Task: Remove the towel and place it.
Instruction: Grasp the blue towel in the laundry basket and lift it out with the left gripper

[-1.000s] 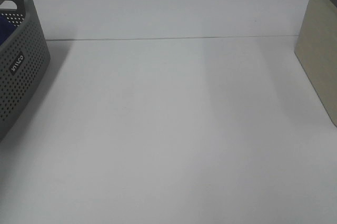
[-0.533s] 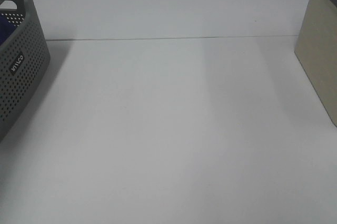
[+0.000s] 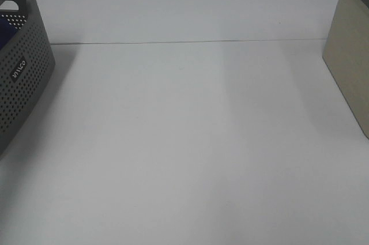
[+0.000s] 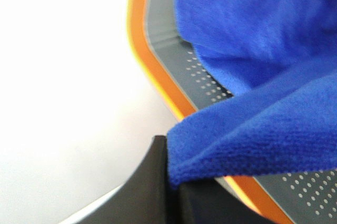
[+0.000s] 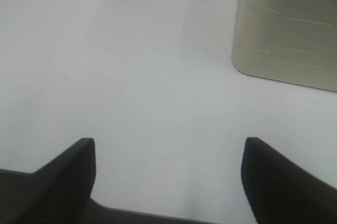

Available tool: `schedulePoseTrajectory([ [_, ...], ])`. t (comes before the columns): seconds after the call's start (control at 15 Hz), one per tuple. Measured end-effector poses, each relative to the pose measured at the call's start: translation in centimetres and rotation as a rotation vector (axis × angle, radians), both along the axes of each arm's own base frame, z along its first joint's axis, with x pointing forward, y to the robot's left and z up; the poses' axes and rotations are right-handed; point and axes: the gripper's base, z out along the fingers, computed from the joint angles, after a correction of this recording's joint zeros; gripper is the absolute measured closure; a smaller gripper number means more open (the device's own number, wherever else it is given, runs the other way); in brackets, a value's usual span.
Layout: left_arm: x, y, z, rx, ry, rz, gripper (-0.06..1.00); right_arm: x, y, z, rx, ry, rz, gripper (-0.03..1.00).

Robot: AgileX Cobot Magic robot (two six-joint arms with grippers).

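White table (image 3: 190, 141) (towel (image 4: 263, 34) in grey basket (image 3: 26, 78))

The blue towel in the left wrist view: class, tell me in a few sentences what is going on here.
The left gripper is shut on an edge of the blue towel. The towel lies mostly inside the grey perforated basket at the left side of the white table, with one fold reaching across the rim. The right gripper hangs open over bare table near the beige box and holds nothing. The towel is not yet out.
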Motion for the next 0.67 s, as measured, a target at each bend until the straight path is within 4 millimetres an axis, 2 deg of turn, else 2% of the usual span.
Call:
schedulePoseTrajectory([
  [0.2, -3.4, -1.2, 4.6, -0.049, -0.119, -0.04, 0.94, 0.0, 0.0, 0.0, 0.0, 0.0, 0.0, 0.21],
  [0.4, -6.2, -3.9, 8.0, -0.061, -0.202, -0.15, 0.94, 0.0, 0.0, 0.0, 0.0, 0.0, 0.0, 0.21],
  [0.67, -6.9, -7.0, 9.6, -0.044, -0.274, -0.264, 0.94, 0.0, 0.0, 0.0, 0.0, 0.0, 0.0, 0.21],
])
